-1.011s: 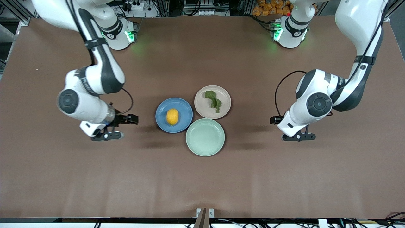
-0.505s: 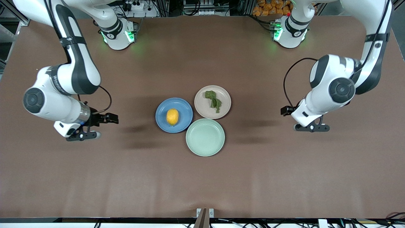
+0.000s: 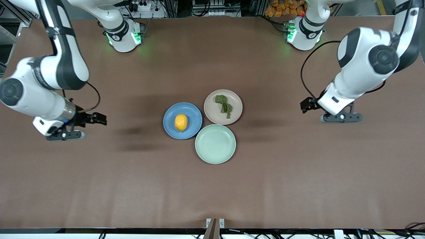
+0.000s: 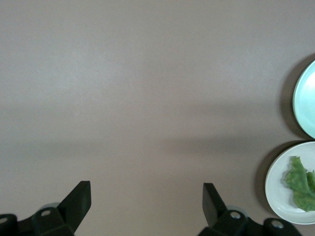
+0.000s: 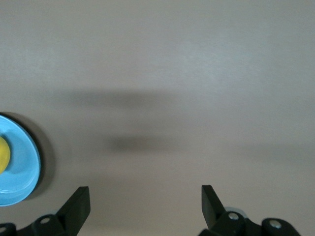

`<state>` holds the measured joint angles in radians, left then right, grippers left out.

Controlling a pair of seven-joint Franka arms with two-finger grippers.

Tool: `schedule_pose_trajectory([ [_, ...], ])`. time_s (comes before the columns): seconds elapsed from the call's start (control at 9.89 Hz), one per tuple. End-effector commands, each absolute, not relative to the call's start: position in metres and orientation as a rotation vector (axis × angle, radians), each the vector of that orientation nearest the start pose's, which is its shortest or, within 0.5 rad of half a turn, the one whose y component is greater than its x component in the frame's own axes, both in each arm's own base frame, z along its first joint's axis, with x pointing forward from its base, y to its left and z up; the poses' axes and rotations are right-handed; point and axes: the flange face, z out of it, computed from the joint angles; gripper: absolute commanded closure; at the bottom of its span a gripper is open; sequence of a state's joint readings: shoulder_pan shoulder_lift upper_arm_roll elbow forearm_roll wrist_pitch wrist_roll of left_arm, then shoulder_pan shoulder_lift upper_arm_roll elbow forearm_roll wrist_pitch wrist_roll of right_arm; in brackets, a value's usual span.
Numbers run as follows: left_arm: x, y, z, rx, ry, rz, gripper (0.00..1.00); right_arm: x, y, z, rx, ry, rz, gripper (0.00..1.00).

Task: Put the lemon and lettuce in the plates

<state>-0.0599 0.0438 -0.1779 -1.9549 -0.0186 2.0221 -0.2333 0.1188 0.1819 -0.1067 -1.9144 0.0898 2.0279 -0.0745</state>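
The yellow lemon [image 3: 181, 122] lies in the blue plate [image 3: 194, 115], whose rim [image 5: 22, 169] and the lemon's edge [image 5: 3, 155] show in the right wrist view. On the beige-pink plate [image 3: 212, 113] rests the dark green lettuce [image 3: 224, 105], also seen as the lettuce [image 4: 301, 183] on its plate [image 4: 275, 189] in the left wrist view. My right gripper [image 3: 64, 134] [image 5: 144, 199] hangs open and empty over bare table toward the right arm's end. My left gripper [image 3: 342, 117] [image 4: 146, 196] hangs open and empty over bare table toward the left arm's end.
A pale mint-green plate [image 3: 215, 144] with nothing in it touches both other plates and lies nearer the front camera; its rim [image 4: 305, 103] shows in the left wrist view. Brown table mat [image 3: 212, 192] surrounds the plates.
Both arms have drawn away from the plates, each toward its own end of the table, grippers staying open. Lemon, lettuce and plates have not moved.
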Motion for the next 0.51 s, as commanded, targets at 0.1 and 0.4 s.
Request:
schedule_pose_trajectory([
  [0.1,0.543,-0.118,0.518,-3.209,-0.043,-0.176,0.0,0.572,-0.013,0.424,-3.086,-0.037,0.089,0.0],
  [0.4,0.546,-0.115,0.565,-3.208,-0.045,-0.192,0.0,0.563,-0.029,0.455,-3.112,-0.076,0.034,0.0],
])
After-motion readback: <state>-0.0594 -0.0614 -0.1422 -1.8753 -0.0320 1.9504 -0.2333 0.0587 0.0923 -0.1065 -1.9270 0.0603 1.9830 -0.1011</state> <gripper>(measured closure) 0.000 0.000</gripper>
